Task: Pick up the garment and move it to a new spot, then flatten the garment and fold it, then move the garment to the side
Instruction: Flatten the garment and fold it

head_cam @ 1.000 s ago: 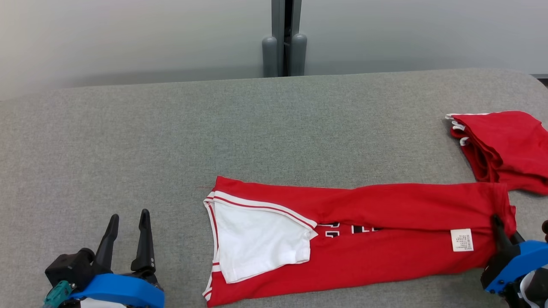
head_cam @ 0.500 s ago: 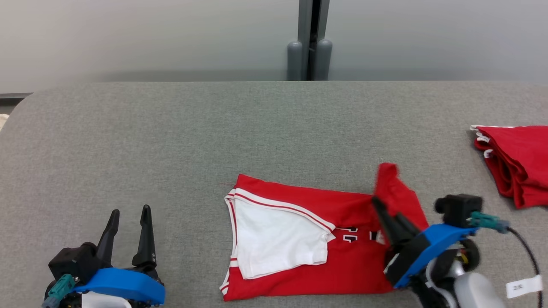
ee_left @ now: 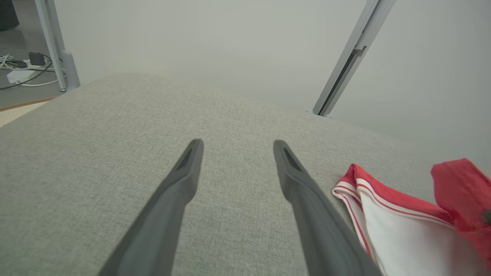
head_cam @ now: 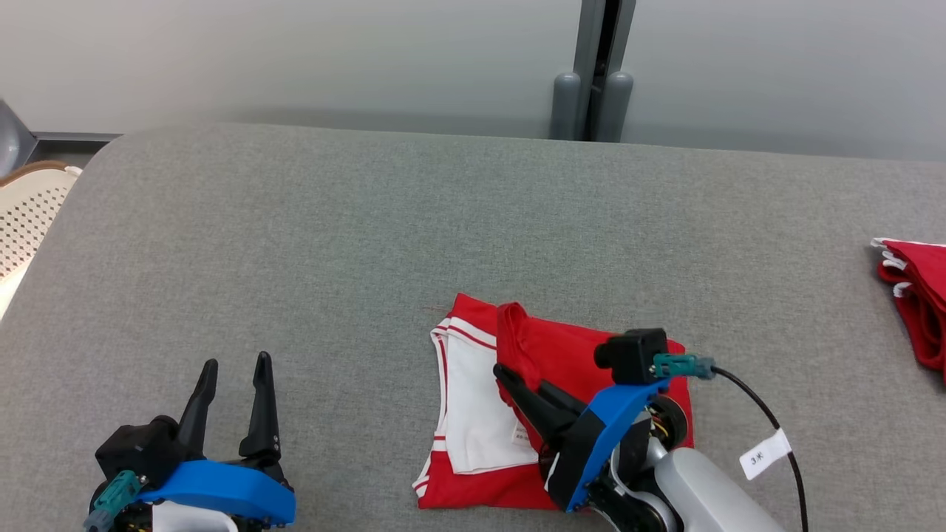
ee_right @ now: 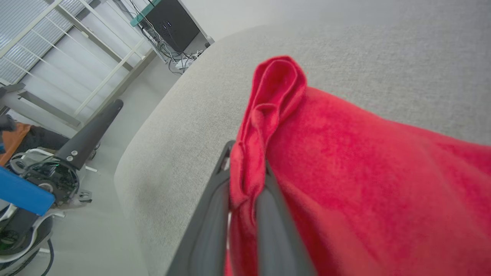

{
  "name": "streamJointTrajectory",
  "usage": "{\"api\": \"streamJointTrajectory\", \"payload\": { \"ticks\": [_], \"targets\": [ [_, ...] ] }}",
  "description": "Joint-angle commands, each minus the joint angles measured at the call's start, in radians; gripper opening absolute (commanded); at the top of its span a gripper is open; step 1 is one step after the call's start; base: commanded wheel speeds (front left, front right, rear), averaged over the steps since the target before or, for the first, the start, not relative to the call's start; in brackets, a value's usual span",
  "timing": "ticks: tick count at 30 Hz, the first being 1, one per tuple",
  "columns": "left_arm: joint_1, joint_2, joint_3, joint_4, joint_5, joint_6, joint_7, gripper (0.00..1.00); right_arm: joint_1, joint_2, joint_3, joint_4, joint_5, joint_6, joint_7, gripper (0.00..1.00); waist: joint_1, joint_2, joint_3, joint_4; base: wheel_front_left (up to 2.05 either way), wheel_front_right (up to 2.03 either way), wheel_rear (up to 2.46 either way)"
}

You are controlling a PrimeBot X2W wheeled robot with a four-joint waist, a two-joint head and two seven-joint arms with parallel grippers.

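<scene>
Our right gripper pinches the red jersey by its folded edge, fingertips half buried in cloth. Our left gripper hangs open, well apart to its left. Far to its right, a second red garment is cut off.

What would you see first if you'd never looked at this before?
The bright red and white jersey jumps out, lying partly folded at the near middle of the grey table. The right gripper pinches a red fold of it over the white part. The left gripper rests open at lower left, and more red clothing lies at the right edge.
</scene>
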Motion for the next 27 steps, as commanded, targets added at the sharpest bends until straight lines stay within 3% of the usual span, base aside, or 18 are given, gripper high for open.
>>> {"api": "streamJointTrajectory", "payload": {
  "ticks": [1, 10, 12, 13, 21, 27],
  "targets": [
    [-0.017, -0.006, -0.002, 0.001, 0.002, -0.003, -0.005, 1.0, -0.056, -0.003, 0.025, 0.044, 0.011, 0.0, -0.019, 0.0, 0.0, 0.0, 0.005, 0.01, 0.0, 0.0, 0.0],
    [-0.03, -0.019, -0.008, 0.019, 0.008, -0.015, -0.006, 1.0, -0.183, -0.003, 0.151, 0.207, 0.105, 0.0, -0.06, 0.0, 0.0, 0.0, 0.01, 0.039, 0.0, 0.0, 0.0],
    [-0.034, -0.021, -0.008, 0.023, 0.009, -0.017, -0.006, 1.0, -0.206, -0.002, 0.18, 0.246, 0.128, 0.0, -0.075, 0.46, 0.0, 0.0, 0.011, 0.043, 0.0, 0.0, 0.0],
    [-0.035, -0.023, -0.007, 0.026, 0.009, -0.018, -0.006, 1.0, -0.216, -0.002, 0.198, 0.257, 0.144, 0.0, -0.083, 0.99, 0.0, 0.0, 0.011, 0.045, 0.0, 0.0, 0.0],
    [-0.044, -0.035, -0.015, 0.037, 0.02, -0.027, -0.006, 1.0, -0.292, -0.004, 0.296, 0.295, 0.259, 0.0, -0.177, 1.0, 0.0, 0.0, 0.005, 0.035, 0.0, 0.0, 0.0],
    [-0.056, -0.043, -0.031, 0.036, 0.041, -0.039, -0.007, 1.0, -0.352, -0.003, 0.257, 0.436, 0.13, 0.0, -0.326, 1.0, 0.0, 0.0, -0.009, 0.002, 0.0, 0.0, 0.0]
  ]
}}
